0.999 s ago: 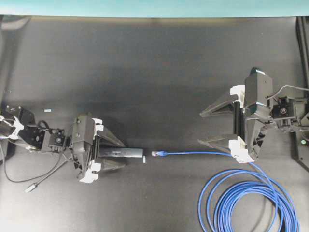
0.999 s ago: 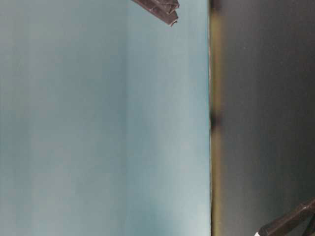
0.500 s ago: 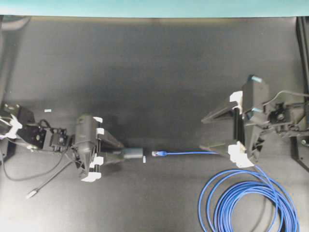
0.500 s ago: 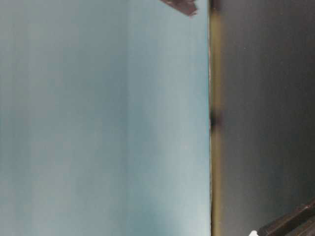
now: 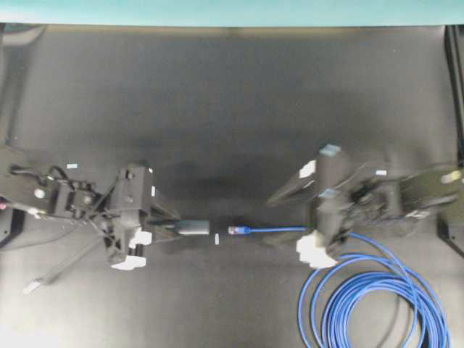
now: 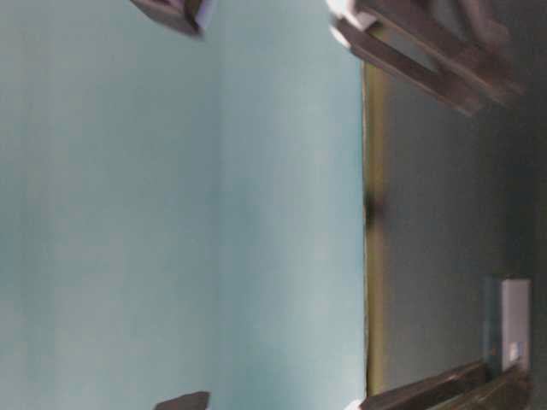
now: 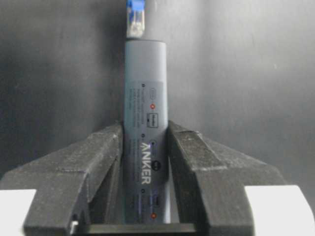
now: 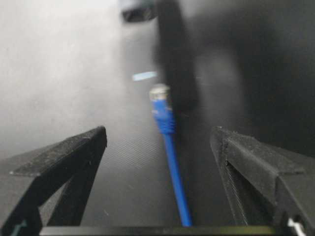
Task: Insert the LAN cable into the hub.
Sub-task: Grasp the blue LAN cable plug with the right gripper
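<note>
Dark-grey, the hub is pinched by the left gripper, port aimed at the LAN cable plug, which lies, ungrasped, ahead of the spread right gripper.

Smooth matt dark-grey hub with printed white lettering, glossy bright-blue rubbery LAN cable with a clear plastic plug tip, matt black worktop with a faint fine grain, rough grainy black plastic jaws, white plastic blocks behind them
</note>
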Controlling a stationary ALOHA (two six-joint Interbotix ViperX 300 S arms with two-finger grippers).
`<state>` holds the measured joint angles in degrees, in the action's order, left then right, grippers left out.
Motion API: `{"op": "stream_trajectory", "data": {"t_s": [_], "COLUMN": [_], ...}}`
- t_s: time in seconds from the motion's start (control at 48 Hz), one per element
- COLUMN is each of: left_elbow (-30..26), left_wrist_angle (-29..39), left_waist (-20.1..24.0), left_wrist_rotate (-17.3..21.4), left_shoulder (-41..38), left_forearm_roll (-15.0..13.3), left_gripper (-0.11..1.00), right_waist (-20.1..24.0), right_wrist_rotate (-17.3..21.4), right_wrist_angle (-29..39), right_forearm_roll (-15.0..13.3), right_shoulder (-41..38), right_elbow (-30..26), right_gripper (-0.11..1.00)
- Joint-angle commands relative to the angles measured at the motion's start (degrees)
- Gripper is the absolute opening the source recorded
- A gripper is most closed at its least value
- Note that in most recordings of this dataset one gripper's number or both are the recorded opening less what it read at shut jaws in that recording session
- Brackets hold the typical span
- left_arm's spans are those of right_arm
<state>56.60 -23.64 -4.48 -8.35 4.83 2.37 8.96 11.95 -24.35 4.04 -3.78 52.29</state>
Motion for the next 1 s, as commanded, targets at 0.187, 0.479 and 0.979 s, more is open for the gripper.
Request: {"op": "stream_trajectory", "data": {"t_s": [0.187, 0.479, 0.979], "left_elbow": [-0.88, -1.05, -1.05], "left_wrist_angle": [2.72, 2.9, 3.52], "left_waist": [-0.35, -0.44, -0.53], "left_wrist_rotate": [-0.26, -0.35, -0.53], "left_shoulder": [2.46, 2.46, 2.46], "left_forearm_roll": [0.18, 0.26, 0.18], "left_gripper": [0.28, 0.28, 0.28], "right_waist": [-0.09, -0.44, 0.09], "right_wrist_rotate": [-0.79, -0.97, -0.53], "right_wrist_angle": [-1.41, -0.88, -1.23], "right_forearm_roll": [0.0, 0.0, -0.09], "right_shoulder": [-7.56, -9.93, -11.51], "right_elbow": [-5.54, -5.54, -5.98], "right_gripper": [0.82, 0.8, 0.12]}}
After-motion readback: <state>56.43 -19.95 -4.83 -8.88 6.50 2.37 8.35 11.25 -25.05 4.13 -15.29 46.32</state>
